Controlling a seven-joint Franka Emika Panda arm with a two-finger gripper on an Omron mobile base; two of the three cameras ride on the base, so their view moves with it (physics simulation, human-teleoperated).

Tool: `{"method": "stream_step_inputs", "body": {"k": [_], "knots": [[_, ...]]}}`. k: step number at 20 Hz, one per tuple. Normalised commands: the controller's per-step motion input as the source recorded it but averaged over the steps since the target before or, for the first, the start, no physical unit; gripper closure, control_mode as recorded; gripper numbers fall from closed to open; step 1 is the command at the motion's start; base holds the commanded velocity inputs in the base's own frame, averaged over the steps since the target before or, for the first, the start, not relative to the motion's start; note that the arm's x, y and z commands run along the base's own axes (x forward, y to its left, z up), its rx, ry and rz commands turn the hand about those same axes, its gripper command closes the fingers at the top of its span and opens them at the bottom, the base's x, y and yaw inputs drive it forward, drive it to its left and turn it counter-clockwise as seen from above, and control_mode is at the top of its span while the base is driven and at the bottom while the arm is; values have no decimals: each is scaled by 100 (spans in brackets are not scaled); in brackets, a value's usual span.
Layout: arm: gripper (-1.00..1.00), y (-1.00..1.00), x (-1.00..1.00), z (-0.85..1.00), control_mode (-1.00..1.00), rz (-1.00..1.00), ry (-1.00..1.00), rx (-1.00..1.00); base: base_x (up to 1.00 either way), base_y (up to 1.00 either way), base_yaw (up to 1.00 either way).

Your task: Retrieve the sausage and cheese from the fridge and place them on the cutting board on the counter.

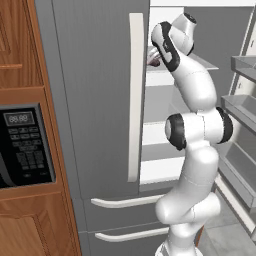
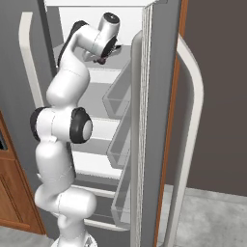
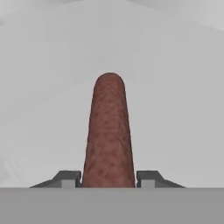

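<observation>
Looking along the hand view, you have the sausage (image 3: pixel 109 131) running up the middle of the frame, its rounded far end toward the top and its middle set between the two dark fingertips (image 3: pixel 68 178). The gripper (image 3: pixel 109 179) has its jaws drawn in against both flanks of the sausage, so you are clamped on it around the middle, not near one end, and that leaves part of the length sticking out on each side of the fingers. Pale shelf surface lies around and beyond it.

In the left base view, a sliver of reddish-brown sausage (image 1: pixel 154 61) shows at upper centre, just left of the black wrist, on an upper white shelf of the fridge (image 1: pixel 95 100). The left door is shut with its long white handle; the right door (image 2: pixel 144 120) stands open, its bins running down the middle of the right base view, which is what gives the arm its way in.

You cannot see the cheese, cutting board or counter from here. By my judgement the next move calls for a slight lift and a straight withdrawal, minding the door bins.
</observation>
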Motion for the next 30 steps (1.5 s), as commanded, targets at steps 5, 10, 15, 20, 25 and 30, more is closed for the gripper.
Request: {"method": "stream_step_inputs", "body": {"k": [5,10,15,20,25,30], "knots": [[100,0,-96,-17,-100,-6,2,0,0,0,0],[100,-1,-100,5,-100,-3,0,2,0,0,0],[100,-7,-100,25,-100,-9,0,0,0,0,0],[100,-13,-100,26,-100,-9,0,0,0,0,0],[100,3,-100,-10,-100,-16,0,0,0,0,0],[100,2,-100,-42,-100,-16,0,0,0,0,0]]}}
